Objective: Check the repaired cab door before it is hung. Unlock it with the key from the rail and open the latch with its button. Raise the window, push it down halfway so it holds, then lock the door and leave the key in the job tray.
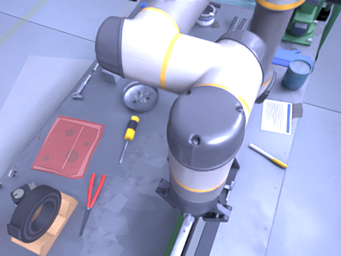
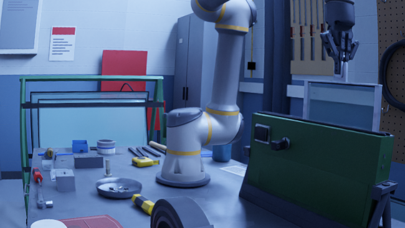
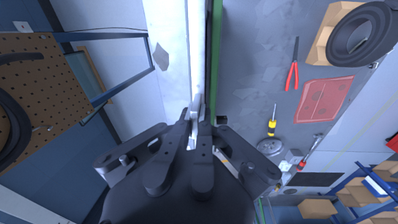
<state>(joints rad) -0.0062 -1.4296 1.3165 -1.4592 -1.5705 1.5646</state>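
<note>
The green cab door (image 2: 314, 168) stands upright in its stand on the right end of the bench, with its white-framed window (image 2: 342, 104) raised well above the door's top edge. A small white pull tab (image 2: 342, 72) rises from the window's top rail. My gripper (image 2: 340, 64) hangs straight down over the window, and I have the tab (image 3: 194, 122) clamped between my closed fingers (image 3: 193, 130). The black latch plate (image 2: 261, 133) and lock knob (image 2: 280, 144) sit on the door's face. The key is not visible.
Behind the door a pegboard (image 2: 391, 71) and a rack of hanging tools (image 2: 307, 40) line the wall. On the bench lie red pliers (image 1: 91, 197), a yellow screwdriver (image 1: 128, 137), a red mat (image 1: 68, 146), a metal dish (image 1: 140, 96) and a rubber ring on a block (image 1: 34, 213).
</note>
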